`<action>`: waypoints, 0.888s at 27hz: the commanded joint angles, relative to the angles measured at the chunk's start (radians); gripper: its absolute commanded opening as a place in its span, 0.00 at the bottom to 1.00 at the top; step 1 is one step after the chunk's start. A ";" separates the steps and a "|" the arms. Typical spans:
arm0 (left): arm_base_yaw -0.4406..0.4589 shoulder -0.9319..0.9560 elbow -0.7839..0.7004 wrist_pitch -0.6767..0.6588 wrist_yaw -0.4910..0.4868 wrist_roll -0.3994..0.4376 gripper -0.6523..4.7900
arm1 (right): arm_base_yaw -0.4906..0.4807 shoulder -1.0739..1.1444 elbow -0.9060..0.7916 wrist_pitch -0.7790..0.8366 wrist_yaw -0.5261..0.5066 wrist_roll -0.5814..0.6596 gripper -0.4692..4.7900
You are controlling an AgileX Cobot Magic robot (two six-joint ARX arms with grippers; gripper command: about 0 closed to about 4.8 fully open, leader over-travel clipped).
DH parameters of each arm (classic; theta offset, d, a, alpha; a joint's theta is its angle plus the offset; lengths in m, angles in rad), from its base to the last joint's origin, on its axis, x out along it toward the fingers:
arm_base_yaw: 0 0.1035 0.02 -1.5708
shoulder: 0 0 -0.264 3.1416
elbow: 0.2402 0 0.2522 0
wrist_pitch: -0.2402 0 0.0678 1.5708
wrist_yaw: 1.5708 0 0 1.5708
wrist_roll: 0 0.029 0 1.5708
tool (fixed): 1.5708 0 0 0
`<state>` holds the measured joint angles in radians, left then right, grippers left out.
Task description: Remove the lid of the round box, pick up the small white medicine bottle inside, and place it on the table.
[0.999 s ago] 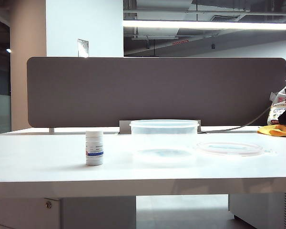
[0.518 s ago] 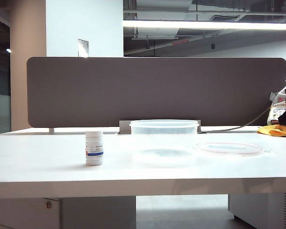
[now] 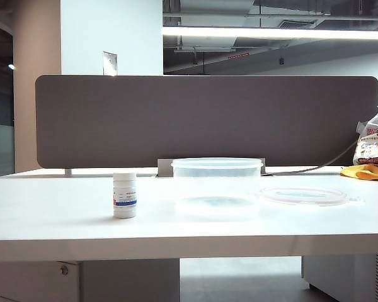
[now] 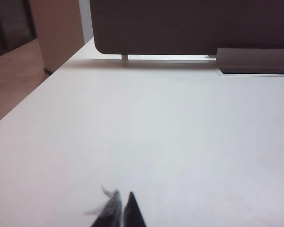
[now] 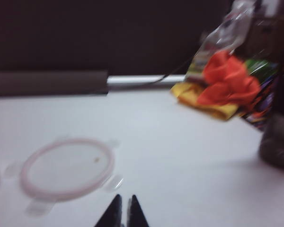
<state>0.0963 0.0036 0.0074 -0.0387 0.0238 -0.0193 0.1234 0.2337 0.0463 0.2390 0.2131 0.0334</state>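
Already the small white medicine bottle [image 3: 125,195] stands upright on the white worktop [image 3: 63,217], well to the left of the round box [image 3: 217,186] in the exterior view and apart from it. That clear tub sits open near the middle of the worktop, in front of the dark brown partition panel [image 3: 208,119]. Its lid [image 3: 303,195] lies flat on the worktop just to the right of the tub, not touching it; in the right wrist view the same lid [image 5: 67,169] shows as a clear disc with small tabs around its rim.

Neither arm shows in the exterior view. The left gripper [image 4: 121,208] hovers over a bare stretch of worktop, jaws pressed together with nothing between them. The right gripper [image 5: 122,210] hangs above the worktop near the lid, jaws likewise closed and empty. Beyond it, at the far right edge, lies a heap of orange and yellow cloth [image 5: 222,87] beside a printed plastic bag [image 3: 369,146].
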 commanded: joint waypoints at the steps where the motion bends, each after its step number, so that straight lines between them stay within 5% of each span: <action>1: 0.002 0.000 0.000 0.010 0.003 0.001 0.16 | -0.029 -0.051 -0.002 -0.047 -0.003 0.001 0.13; 9: 0.002 0.000 0.000 0.010 0.003 0.001 0.16 | -0.089 -0.207 -0.041 -0.140 -0.112 -0.009 0.13; 24: 0.002 0.000 0.000 0.010 0.003 0.001 0.16 | -0.102 -0.231 -0.041 -0.332 -0.112 -0.098 0.13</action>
<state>0.0963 0.0032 0.0074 -0.0391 0.0238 -0.0193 0.0216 0.0029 0.0090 -0.1104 0.1043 -0.0319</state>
